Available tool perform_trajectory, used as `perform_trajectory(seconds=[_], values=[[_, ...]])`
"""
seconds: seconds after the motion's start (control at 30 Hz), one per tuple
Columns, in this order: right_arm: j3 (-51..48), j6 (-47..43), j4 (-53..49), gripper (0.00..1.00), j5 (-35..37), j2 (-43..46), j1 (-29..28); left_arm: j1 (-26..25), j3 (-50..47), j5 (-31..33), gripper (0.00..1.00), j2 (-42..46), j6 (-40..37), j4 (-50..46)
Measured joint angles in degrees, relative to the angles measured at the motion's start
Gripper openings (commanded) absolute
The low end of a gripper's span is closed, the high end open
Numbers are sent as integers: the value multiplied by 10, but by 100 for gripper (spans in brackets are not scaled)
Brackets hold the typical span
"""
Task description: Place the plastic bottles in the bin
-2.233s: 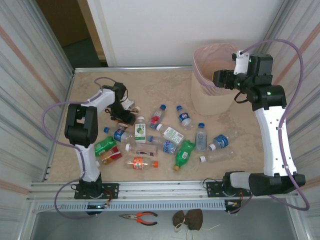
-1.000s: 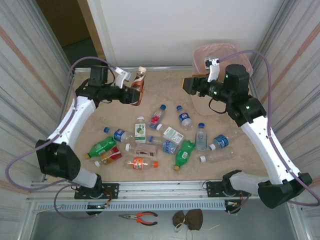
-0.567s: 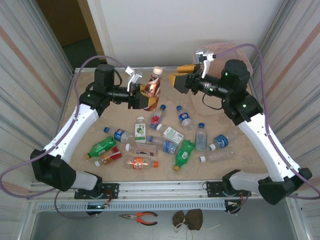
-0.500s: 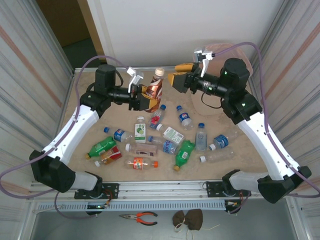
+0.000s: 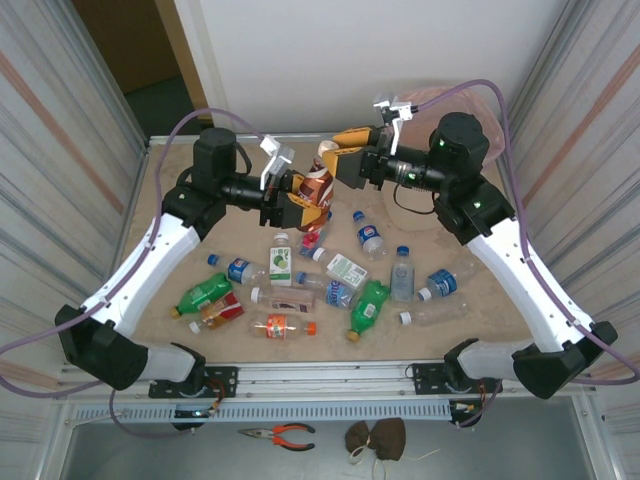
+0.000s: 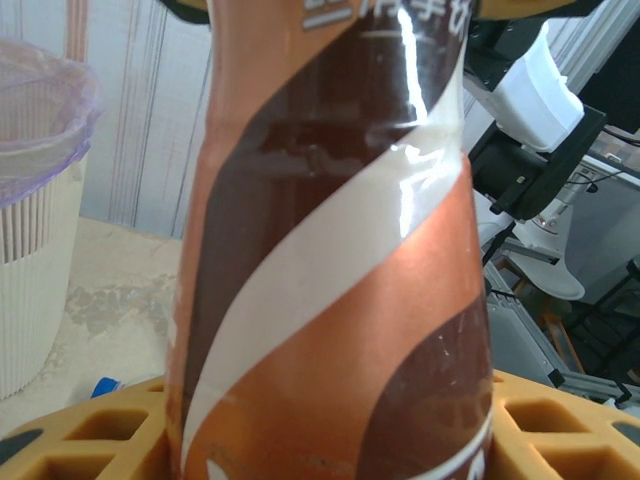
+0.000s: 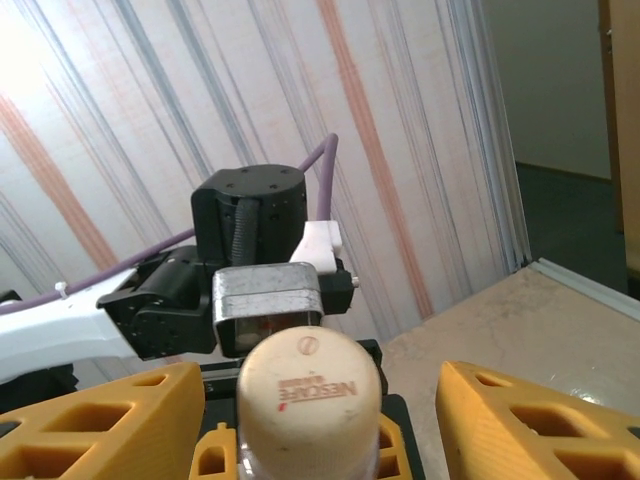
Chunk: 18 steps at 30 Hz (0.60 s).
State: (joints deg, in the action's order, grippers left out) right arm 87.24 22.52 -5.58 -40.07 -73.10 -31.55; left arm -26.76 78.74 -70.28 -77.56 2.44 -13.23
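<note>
A brown-and-orange plastic bottle (image 5: 318, 186) with a cream cap hangs in mid-air over the far middle of the table, and my left gripper (image 5: 303, 203) is shut on its lower body. The left wrist view has that bottle (image 6: 330, 250) standing between the yellow fingers (image 6: 80, 440). My right gripper (image 5: 343, 163) is open, its jaws on either side of the cap (image 7: 310, 385) with gaps on both sides. Several more bottles lie on the table, among them a green one (image 5: 367, 308) and a clear blue-capped one (image 5: 402, 272). The bin (image 5: 425, 96) stands at the far right, largely behind my right arm.
The bin's ribbed beige wall and pink liner (image 6: 35, 250) show at the left of the left wrist view. Corrugated walls close both sides of the table. Pliers (image 5: 280, 433) and a brown lump (image 5: 375, 437) lie on the ledge below the arm bases.
My left arm has lifted the brown bottle off the table and carried it right. My right arm swung left from the bin until its jaws straddle the cap.
</note>
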Motion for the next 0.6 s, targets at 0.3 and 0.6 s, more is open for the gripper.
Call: perform_trajectory(seconds=[0.3,0.6], values=[[0,11,1,48,-1,-1,-4,-3,2,-7,56,0,0,1],[0,14,6,38,0,-1,-7,-3,4,-4,64,0,4,0]])
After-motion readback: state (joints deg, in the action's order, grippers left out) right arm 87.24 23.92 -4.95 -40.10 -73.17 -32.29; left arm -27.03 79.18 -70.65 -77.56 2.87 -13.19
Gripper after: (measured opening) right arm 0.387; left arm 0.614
